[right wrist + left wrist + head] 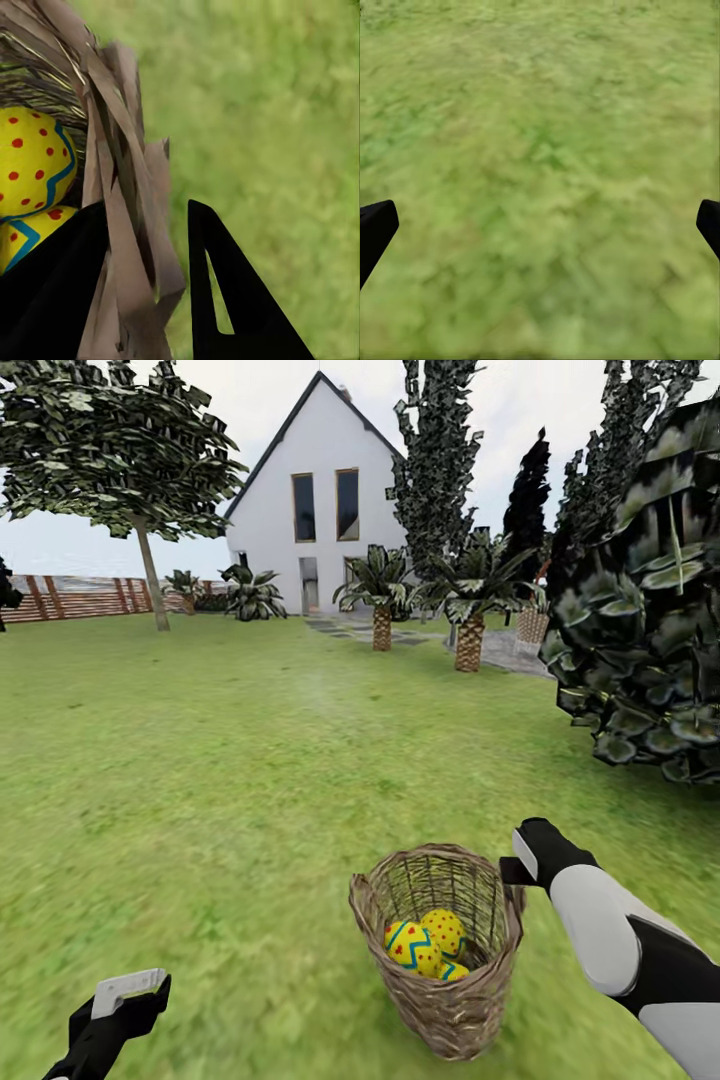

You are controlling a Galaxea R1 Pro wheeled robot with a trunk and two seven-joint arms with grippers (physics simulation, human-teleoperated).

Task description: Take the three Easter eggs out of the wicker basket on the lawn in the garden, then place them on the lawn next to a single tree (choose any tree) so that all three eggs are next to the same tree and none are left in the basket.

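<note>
Held tilted by my right gripper over the mottled green lawn (200, 780) just ahead of me, the small round wicker basket (445, 1000) of woven brown-tan twigs holds all three bright yellow Easter eggs (412, 946), bunched at the bottom toward its near-left side. Two show plainly from the head camera, one with a blue zigzag and red dots, and the third peeks out beneath them. My right gripper (146, 225) has its jaws closed on the basket's right-hand rim, one black finger inside by the eggs and the other outside over grass; they pinch the rim between them. My left gripper (540, 232) hangs low over bare grass well to the left of the basket, jaws spread wide with nothing between them. Open lawn runs clear on the left and ahead, up to a brown slatted wooden fence (70, 598) and a white gabled house (315, 510). A thin-trunked leafy tree (150, 575) stands by the fence, and a dark, large-leaved bush (650, 620) crowds in close on the right.
</note>
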